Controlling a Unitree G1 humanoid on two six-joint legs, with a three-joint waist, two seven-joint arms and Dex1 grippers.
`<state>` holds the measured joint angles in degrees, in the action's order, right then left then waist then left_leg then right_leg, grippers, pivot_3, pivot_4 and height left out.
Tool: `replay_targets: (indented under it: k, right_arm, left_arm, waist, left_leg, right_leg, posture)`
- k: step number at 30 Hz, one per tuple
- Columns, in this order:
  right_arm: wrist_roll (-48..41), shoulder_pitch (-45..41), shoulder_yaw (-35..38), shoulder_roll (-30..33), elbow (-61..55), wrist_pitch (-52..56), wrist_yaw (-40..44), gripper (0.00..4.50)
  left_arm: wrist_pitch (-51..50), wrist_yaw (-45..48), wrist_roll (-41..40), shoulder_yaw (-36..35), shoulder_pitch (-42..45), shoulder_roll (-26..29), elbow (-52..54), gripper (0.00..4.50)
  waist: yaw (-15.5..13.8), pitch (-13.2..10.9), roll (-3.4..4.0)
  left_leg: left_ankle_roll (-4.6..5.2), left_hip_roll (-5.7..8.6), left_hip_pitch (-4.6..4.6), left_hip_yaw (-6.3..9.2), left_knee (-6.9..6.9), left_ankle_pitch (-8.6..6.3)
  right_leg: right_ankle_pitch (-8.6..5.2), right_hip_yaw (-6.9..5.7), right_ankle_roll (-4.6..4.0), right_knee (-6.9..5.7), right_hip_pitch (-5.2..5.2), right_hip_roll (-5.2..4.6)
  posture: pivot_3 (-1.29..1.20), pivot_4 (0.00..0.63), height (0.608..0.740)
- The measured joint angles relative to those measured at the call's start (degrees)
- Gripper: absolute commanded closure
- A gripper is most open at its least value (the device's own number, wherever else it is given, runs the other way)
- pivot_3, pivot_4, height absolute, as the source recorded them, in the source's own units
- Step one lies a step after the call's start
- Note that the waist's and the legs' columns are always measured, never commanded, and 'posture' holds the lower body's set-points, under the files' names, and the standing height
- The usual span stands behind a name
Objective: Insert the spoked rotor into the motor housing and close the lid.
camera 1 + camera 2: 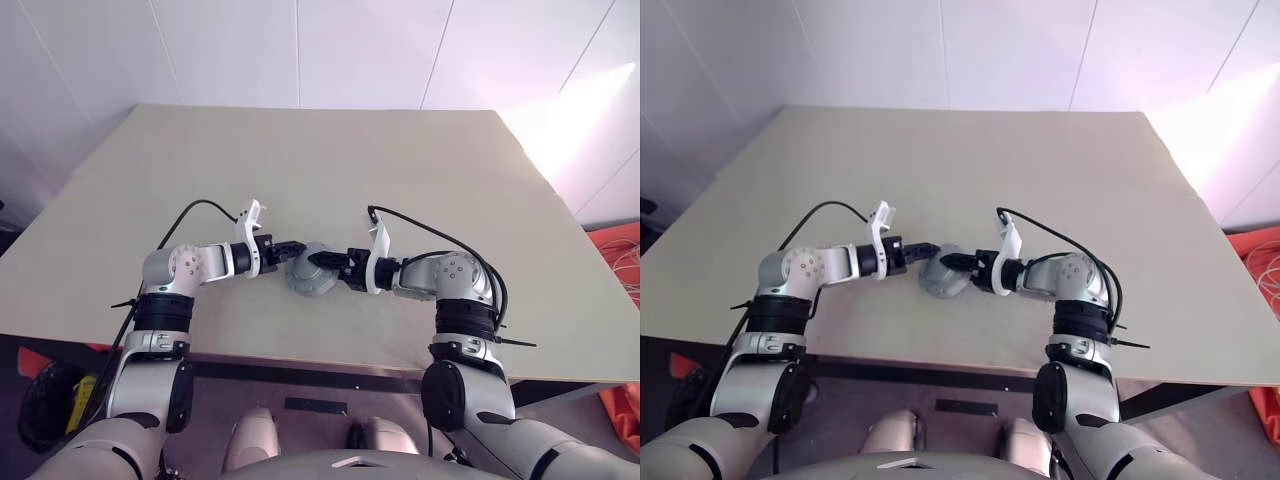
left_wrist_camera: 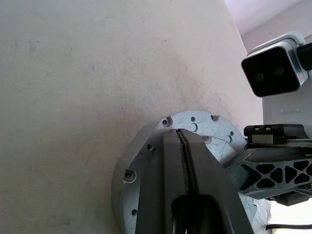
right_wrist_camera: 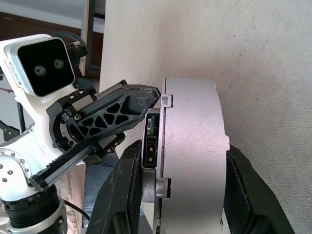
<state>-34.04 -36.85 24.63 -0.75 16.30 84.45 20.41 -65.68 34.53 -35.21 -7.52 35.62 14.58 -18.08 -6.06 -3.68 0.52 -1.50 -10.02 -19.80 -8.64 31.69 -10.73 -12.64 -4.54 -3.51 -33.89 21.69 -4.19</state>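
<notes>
The motor housing (image 1: 312, 274) is a round grey metal body held up above the table in my right gripper. My right gripper (image 3: 185, 148) is shut on the motor housing, with one black finger (image 3: 124, 190) on each side of its wall. The lid (image 2: 207, 127), a flat grey disc with small screw holes, lies down on top of the housing. My left gripper (image 2: 178, 136) is shut, and its closed fingers rest across the lid from the left. The spoked rotor is hidden.
The beige table (image 1: 300, 170) stretches far back and to both sides of the housing. Its front edge (image 1: 300, 358) runs just below my arms. An orange object (image 1: 620, 250) lies on the floor at the right.
</notes>
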Motion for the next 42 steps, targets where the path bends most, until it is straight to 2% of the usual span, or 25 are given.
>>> replay_targets:
  k: [6, 10, 19, 24, 29, 32, 42]
  right_arm:
    - [-0.22, -1.72, 2.76, -0.39, 3.52, -2.76, -0.77, 2.39]
    - [-0.51, -5.02, 5.89, -0.93, 6.28, -7.26, -2.37, 2.39]
    - [-3.00, -9.55, 11.81, -1.55, 13.68, -13.78, -6.69, 2.39]
    - [-8.32, -14.51, 16.09, -3.15, 16.76, -14.44, -9.28, 2.39]
    - [-10.60, -17.19, 16.37, -3.70, 18.45, -16.04, -10.49, 2.39]
    - [-10.66, -17.27, 15.44, -3.62, 19.38, -16.98, -10.56, 2.39]
    - [-10.71, -17.34, 12.90, -0.86, 23.32, -18.66, -10.45, 2.39]
  left_arm:
    - [1.49, -0.92, -0.53, -3.69, 0.00, -1.41, -1.85, 4.50]
    - [3.26, -1.75, -2.22, -8.10, -0.01, -2.23, -2.05, 4.50]
    - [3.83, -7.56, -9.95, -20.78, -0.09, -3.62, -2.02, 4.50]
    - [2.05, -13.48, -16.98, -28.99, -0.23, -5.14, -2.07, 4.50]
    - [1.13, -17.25, -21.44, -32.52, -2.82, -5.34, -1.28, 4.50]
    - [0.87, -18.84, -23.00, -33.01, -4.74, -6.07, -0.39, 3.88]
    - [1.49, -19.73, -27.54, -32.15, -5.58, -6.55, 2.53, 0.71]
  waist:
    - [0.02, -0.01, 0.00]
    - [0.01, -0.02, -0.03]
    - [0.23, -0.03, -0.03]
    - [0.24, -0.03, -0.04]
    - [0.17, -0.03, -0.04]
    - [0.03, -0.08, -0.12]
    - [-0.06, -0.10, -0.15]
  left_leg:
    - [0.00, -0.03, -0.07, 0.01, 0.15, 0.00]
    - [0.06, -0.03, -0.64, 0.04, 0.60, -0.03]
    - [0.07, -0.13, -1.16, 0.07, 1.04, -0.03]
    - [0.09, -0.17, -1.28, 0.06, 1.08, -0.04]
    - [0.15, -0.16, -1.31, 0.06, 1.10, -0.08]
    - [0.15, -0.20, -1.36, 0.06, 1.13, -0.08]
    - [0.14, -0.20, -1.36, 0.06, 1.24, -0.08]
  right_leg:
    - [0.01, -0.01, -0.02, -0.09, 0.06, 0.00]
    - [0.01, 0.01, -0.05, -0.60, 0.66, -0.02]
    - [0.04, 0.00, -0.15, -0.94, 1.13, -0.02]
    - [0.06, -0.02, -0.18, -0.98, 1.25, -0.01]
    - [0.06, -0.02, -0.17, -0.95, 1.24, -0.01]
    - [0.07, -0.06, -0.16, -0.95, 1.26, 0.00]
    - [0.20, -0.06, 0.05, -0.99, 1.23, 0.00]
  posture:
    - [0.00, 0.000, 0.740]
    - [0.00, 0.000, 0.740]
    - [0.00, 0.000, 0.740]
    - [0.00, 0.000, 0.740]
    - [0.00, 0.000, 0.740]
    - [0.00, 0.000, 0.740]
    - [0.00, 0.000, 0.740]
